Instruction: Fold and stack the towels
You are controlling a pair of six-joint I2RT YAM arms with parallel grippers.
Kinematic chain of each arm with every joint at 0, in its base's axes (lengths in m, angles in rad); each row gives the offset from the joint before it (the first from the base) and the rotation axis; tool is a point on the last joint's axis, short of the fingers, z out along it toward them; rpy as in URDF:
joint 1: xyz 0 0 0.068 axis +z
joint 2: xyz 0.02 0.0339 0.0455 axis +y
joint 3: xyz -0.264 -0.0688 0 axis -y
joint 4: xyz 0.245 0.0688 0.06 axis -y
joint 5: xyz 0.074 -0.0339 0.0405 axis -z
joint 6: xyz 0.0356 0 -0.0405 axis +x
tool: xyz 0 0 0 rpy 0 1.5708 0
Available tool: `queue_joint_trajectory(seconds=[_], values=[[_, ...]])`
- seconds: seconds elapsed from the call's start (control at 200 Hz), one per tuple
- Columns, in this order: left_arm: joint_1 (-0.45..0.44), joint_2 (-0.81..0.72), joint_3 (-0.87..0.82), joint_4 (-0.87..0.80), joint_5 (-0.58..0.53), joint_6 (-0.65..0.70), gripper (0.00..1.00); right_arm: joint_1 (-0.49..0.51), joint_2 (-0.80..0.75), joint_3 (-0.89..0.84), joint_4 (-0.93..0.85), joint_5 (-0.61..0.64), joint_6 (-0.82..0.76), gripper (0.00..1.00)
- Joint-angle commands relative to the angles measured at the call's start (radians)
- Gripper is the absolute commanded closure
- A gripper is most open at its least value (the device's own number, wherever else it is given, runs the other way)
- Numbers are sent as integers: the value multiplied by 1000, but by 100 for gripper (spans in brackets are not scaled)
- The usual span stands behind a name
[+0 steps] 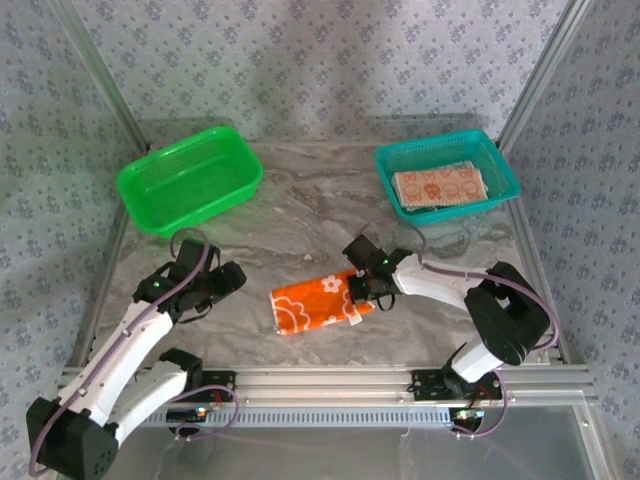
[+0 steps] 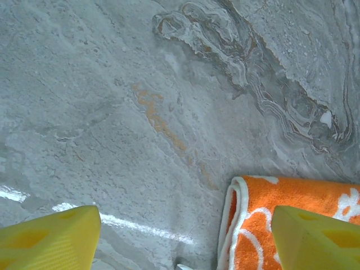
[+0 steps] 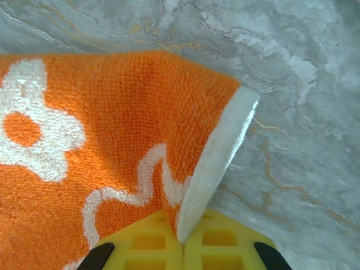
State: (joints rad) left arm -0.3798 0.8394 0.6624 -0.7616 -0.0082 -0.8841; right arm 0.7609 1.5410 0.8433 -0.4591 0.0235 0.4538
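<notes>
Right gripper (image 3: 183, 239), yellow-fingered, was clamped on the white-hemmed corner of the orange terry towel with white figures (image 3: 112, 107), mid grey marbled table (image 1: 300, 215). Left gripper (image 2: 185, 239) stood wide, empty, beside its other end. I'd carry the corner low, hems matched.

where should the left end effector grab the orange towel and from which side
Grip the left short end at its white-trimmed edge, coming in low from the left. The orange towel lies flat on the table as a folded strip, its right end pinched in the shut right end effector, so the left end is free. The open left end effector faces it.
</notes>
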Motion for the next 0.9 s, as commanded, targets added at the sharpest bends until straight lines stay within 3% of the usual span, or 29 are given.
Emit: queue_joint_trajectory(seconds=[0.0,0.38,0.894], values=[[13,-1,1,-16,31,27,20,-8,-31,88,-137,58,-85,100],[58,85,66,28,90,91,20,-29,-102,413,-482,289,-276,100],[67,175,171,13,126,138,20,-200,-4,984,-705,336,-511,100]])
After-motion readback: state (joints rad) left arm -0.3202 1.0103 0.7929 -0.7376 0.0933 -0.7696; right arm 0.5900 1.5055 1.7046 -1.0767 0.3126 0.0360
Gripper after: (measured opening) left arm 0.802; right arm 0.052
